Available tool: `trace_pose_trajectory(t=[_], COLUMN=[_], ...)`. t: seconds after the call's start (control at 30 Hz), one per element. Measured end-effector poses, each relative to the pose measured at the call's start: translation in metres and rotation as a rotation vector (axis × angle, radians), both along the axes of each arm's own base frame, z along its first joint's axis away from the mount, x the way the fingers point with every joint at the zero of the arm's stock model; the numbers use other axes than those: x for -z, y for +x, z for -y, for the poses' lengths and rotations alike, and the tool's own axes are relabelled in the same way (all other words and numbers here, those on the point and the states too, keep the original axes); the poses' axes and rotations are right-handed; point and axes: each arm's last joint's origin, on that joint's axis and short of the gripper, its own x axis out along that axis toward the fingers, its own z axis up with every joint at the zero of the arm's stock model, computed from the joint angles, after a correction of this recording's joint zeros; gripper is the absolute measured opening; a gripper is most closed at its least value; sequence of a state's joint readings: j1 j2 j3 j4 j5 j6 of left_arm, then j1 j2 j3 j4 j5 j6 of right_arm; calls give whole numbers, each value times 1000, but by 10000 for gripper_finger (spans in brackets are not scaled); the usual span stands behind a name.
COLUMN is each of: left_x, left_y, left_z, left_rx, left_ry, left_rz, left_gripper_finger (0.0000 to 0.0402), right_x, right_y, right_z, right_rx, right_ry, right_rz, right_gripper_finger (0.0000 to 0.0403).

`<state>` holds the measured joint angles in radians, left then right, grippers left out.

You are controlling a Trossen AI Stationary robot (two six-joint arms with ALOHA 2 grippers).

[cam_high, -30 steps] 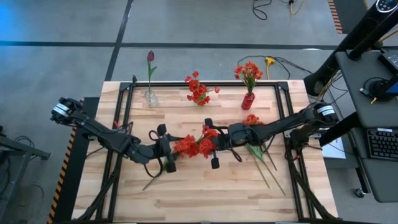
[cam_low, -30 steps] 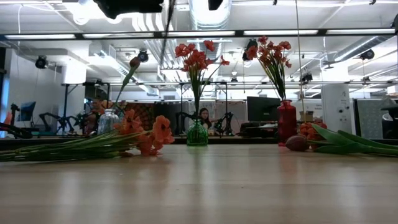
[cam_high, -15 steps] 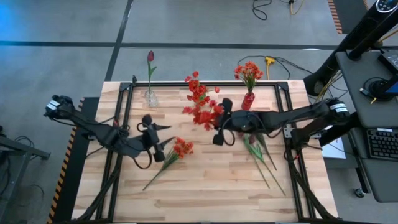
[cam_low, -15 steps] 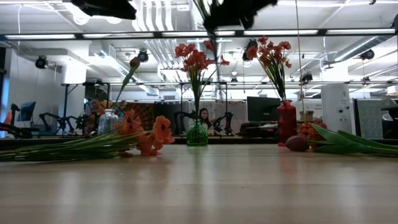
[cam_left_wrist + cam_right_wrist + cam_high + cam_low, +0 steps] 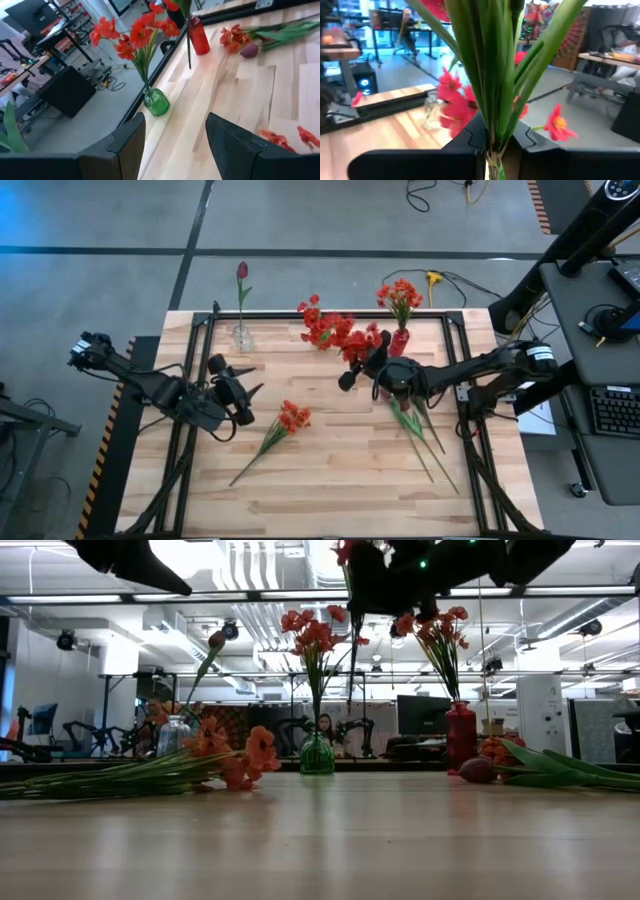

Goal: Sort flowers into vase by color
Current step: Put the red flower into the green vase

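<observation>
wooden worktop (image 5: 330,480) carries three vases along its far edge. right end effector (image 5: 372,370) pinches a red flower (image 5: 358,343) by its stem, aloft near the red vase (image 5: 399,340). light, floppy: grip low on the stem. left end effector (image 5: 238,392) hangs spread, empty.

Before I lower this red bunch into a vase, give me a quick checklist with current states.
1. Right hand shut on the red bunch: ok.
2. Bunch held above the table, stems hanging down: ok.
3. Bunch lined up over the green vase: cannot tell.
4. Green vase upright, already holding red flowers: ok.
5. Left hand open, apart from the vases: ok.
6. Orange flower lying on the table, unsorted: not ok.
</observation>
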<state>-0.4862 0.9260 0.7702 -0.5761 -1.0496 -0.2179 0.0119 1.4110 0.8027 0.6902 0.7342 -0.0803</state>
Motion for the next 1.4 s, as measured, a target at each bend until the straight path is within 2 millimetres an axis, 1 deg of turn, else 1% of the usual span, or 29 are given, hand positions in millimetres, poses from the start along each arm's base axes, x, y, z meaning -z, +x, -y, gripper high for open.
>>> trace_pose_trajectory(t=[0.07, 0.23, 0.3, 0.63, 1.13, 1.4], left_x=[1, 5, 7, 14, 14, 15], left_y=[1, 5, 7, 16, 16, 17], left_z=[1, 3, 4, 6, 3, 4], left_rx=[2, -2, -3, -21, -32, -10], left_ry=[7, 25, 30, 52, 60, 41], left_rz=[-11, -33, -42, -70, -77, -85], left_gripper_finger=[190, 190, 190, 190, 190, 190], right_x=[0, 5, 7, 24, 44, 47], right_y=[2, 2, 4, 16, 21, 22], right_z=[5, 19, 22, 35, 57, 69], right_rx=[12, 34, 18, 45, 91, 83], right_ry=[-3, -15, -21, -147, -154, -165], right_rz=[37, 59, 88, 177, 221, 236], right_gripper_finger=[22, 22, 22, 22, 22, 22])
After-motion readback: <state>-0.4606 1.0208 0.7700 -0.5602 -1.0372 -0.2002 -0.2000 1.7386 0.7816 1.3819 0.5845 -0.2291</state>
